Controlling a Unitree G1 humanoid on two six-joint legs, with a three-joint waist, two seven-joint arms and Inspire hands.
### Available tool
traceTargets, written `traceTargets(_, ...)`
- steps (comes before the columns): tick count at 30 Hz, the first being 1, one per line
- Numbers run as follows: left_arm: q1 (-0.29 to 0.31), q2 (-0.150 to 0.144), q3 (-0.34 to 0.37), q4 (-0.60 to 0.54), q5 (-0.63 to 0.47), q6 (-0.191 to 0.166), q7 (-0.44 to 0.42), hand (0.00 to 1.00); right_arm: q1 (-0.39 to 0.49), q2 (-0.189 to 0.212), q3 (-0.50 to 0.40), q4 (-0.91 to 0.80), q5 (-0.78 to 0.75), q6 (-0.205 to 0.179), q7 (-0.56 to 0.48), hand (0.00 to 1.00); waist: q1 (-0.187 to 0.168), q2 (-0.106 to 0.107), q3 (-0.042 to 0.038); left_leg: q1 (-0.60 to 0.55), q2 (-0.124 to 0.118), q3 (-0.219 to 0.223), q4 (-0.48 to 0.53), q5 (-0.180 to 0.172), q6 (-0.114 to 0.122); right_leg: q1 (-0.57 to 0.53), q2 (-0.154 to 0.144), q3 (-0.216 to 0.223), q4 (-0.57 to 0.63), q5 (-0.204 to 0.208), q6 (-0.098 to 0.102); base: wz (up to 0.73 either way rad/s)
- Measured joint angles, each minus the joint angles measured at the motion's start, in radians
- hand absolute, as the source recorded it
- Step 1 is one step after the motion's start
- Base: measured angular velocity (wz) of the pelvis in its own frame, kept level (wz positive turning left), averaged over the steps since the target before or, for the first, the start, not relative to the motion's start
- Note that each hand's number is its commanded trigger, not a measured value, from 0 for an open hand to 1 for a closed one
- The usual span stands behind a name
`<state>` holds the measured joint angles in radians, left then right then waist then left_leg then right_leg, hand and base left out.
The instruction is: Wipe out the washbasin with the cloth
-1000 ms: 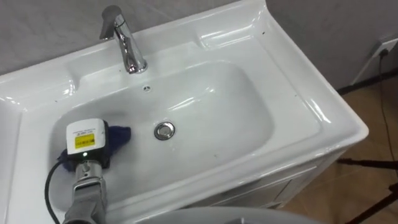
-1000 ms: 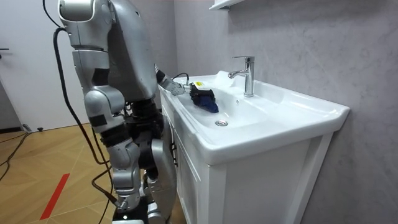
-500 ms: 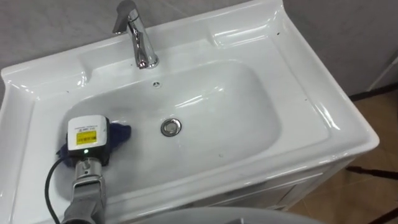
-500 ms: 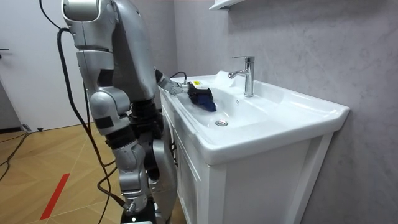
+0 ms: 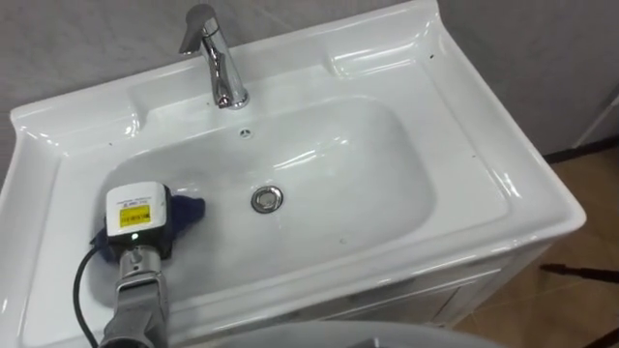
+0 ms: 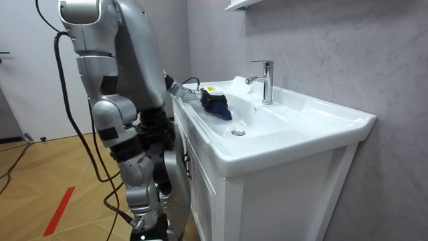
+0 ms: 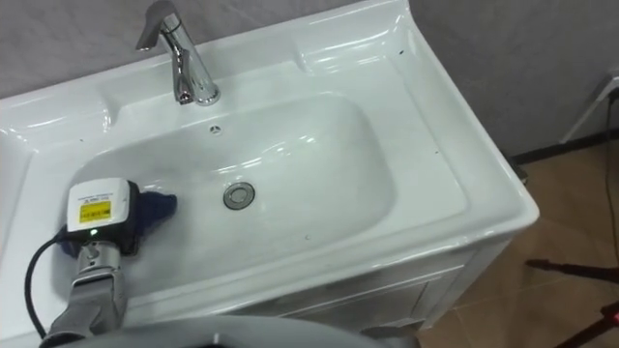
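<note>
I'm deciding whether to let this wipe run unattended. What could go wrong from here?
1. The blue cloth is bunched small under the left hand, so the hand itself might rub the basin.
2. The bowl around the drain and to its right lies far from the cloth and may go unwiped.
3. A sweep toward the back could bump the faucet.

Bright even light, glare streaks on basin (image 5: pixel 488 179)
</note>
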<state>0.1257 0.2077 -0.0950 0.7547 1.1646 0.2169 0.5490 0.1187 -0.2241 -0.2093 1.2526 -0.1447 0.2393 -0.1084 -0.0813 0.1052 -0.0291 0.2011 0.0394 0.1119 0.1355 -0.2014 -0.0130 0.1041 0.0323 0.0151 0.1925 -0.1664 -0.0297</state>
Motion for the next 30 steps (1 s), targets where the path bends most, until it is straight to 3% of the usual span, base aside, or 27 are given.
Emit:
traceTargets(4,-0.001,-0.002,0.0,0.0,-0.065,0.0,0.0,1.0,0.002,0.01,0.003,0.025,0.022,0.002,-0.004,0.0,-0.017,-0.007,0.0012,0.005,-0.001,0.0,0.0,0.001,-0.002,-0.007,0.0,0.006,0.031,-0.019,-0.002,0.06)
traceTargets(7,-0.006,-0.019,0.003,0.006,-0.107,0.0,0.0,1.0,0.002,0.018,0.032,0.032,0.03,0.001,-0.008,0.0,-0.025,-0.017,0.0014,0.004,-0.001,0.0,0.001,0.003,-0.004,-0.012,0.002,0.012,0.037,-0.02,-0.003,-0.02)
traceTargets(12,-0.042,-0.03,0.007,0.007,-0.183,0.0,-0.037,1.0,0.012,0.046,0.074,0.035,0.053,0.002,-0.024,0.0,-0.035,-0.052,0.0055,0.01,0.001,0.003,0.002,0.005,-0.008,-0.014,0.003,0.017,0.045,-0.022,-0.006,-0.01)
traceTargets(17,-0.062,-0.042,-0.011,0.004,-0.29,-0.004,-0.048,1.0,0.022,0.06,0.138,0.031,0.062,0.003,-0.032,0.0,-0.051,-0.06,0.0079,0.01,0.001,0.022,-0.001,0.005,-0.007,-0.019,0.004,0.036,0.044,-0.023,0.003,-0.09)
traceTargets(19,-0.074,-0.055,-0.032,0.005,-0.339,-0.005,-0.053,1.0,0.022,0.068,0.157,0.031,0.065,0.003,-0.033,0.0,-0.056,-0.064,0.0104,0.01,0.0,0.025,-0.002,0.005,-0.007,-0.021,0.004,0.04,0.044,-0.022,0.006,-0.09)
traceTargets(21,-0.094,-0.066,-0.049,0.006,-0.383,-0.008,-0.056,1.0,0.021,0.088,0.169,0.034,0.065,0.004,-0.035,0.0,-0.065,-0.074,0.018,0.009,0.0,0.025,-0.002,0.005,-0.007,-0.022,0.004,0.04,0.044,-0.021,0.007,0.0)
traceTargets(25,-0.104,-0.085,-0.076,-0.025,-0.415,-0.02,-0.064,1.0,0.023,0.103,0.172,0.033,0.065,0.004,-0.032,0.0,-0.085,-0.075,0.0206,-0.008,-0.001,0.024,-0.009,0.003,-0.004,-0.039,0.006,0.041,0.044,-0.014,0.002,0.01)
traceTargets(30,-0.162,-0.088,-0.181,-0.027,-0.495,-0.016,-0.124,1.0,0.015,0.103,0.197,0.034,0.063,0.024,-0.01,0.0,-0.131,-0.071,0.0234,-0.018,-0.001,0.03,-0.008,0.001,-0.002,-0.047,0.005,0.04,0.04,-0.011,0.001,0.01)
